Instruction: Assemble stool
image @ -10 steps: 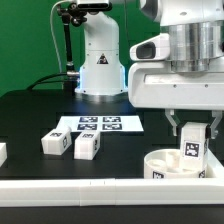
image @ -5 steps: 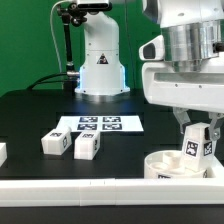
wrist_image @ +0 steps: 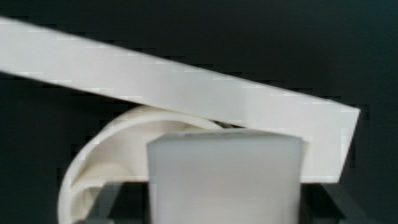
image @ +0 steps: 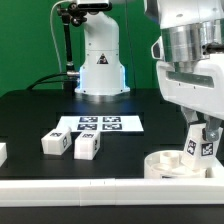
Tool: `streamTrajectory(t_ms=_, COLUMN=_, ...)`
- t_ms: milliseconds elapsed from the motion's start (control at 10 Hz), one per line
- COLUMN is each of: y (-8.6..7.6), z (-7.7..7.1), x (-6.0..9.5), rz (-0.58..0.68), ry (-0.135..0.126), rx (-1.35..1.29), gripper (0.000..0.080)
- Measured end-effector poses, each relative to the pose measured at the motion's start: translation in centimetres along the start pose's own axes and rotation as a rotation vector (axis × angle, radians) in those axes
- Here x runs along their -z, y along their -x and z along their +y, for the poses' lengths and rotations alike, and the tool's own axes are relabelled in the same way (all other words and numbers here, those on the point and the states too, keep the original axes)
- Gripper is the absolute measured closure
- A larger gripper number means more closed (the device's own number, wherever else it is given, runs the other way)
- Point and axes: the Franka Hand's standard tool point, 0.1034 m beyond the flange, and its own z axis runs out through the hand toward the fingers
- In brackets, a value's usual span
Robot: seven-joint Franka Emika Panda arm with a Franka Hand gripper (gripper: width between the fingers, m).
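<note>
The gripper (image: 203, 138) is clenched on a leg (image: 205, 150). The block is clamped between both fingers and held tilted, its tag turned toward the exterior camera. The leg's lower end is set in the seat (image: 168, 166), which lies on the table at the exterior view's right, near the rail (image: 80, 186).

In the wrist view the held leg (wrist_image: 222, 172) fills the foreground, with the seat (wrist_image: 111, 150) behind it and the rail (wrist_image: 196, 85) beyond.

A second leg (image: 55, 143) and a third leg (image: 87, 147) are left loose beside the marker board (image: 100, 124).

The step in hand is judged to be fitting a leg to the seat. For the next move, the leg must be screwed further into its mounting point before it is released
</note>
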Motion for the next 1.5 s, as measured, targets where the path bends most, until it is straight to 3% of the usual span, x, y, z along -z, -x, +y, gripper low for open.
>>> streamTrajectory(t_ms=400, y=0.29, z=-0.04, x=-0.06, rz=-0.02, ry=-0.006, rx=-0.233, gripper=0.0459)
streamTrajectory(t_ms=700, y=0.58, z=-0.23, x=-0.19, rz=-0.046, ry=-0.054, rx=-0.533, gripper=0.0459)
streamTrajectory(t_ms=1200, y=0.46, z=-0.36, x=-0.16, rz=-0.074, ry=-0.064, rx=-0.716, gripper=0.0459)
streamTrajectory(t_ms=1300, y=0.59, z=-0.35, x=-0.18, rz=-0.076, ry=-0.064, rx=-0.698, gripper=0.0371)
streamTrajectory(t_ms=1400, y=0.59, z=-0.34, x=-0.15, rz=-0.075, ry=-0.063, rx=-0.681, gripper=0.0213)
streamTrajectory(t_ms=1500, y=0.62, z=-0.16, x=0.15, rz=-0.077, ry=-0.047, rx=-0.596, gripper=0.0213)
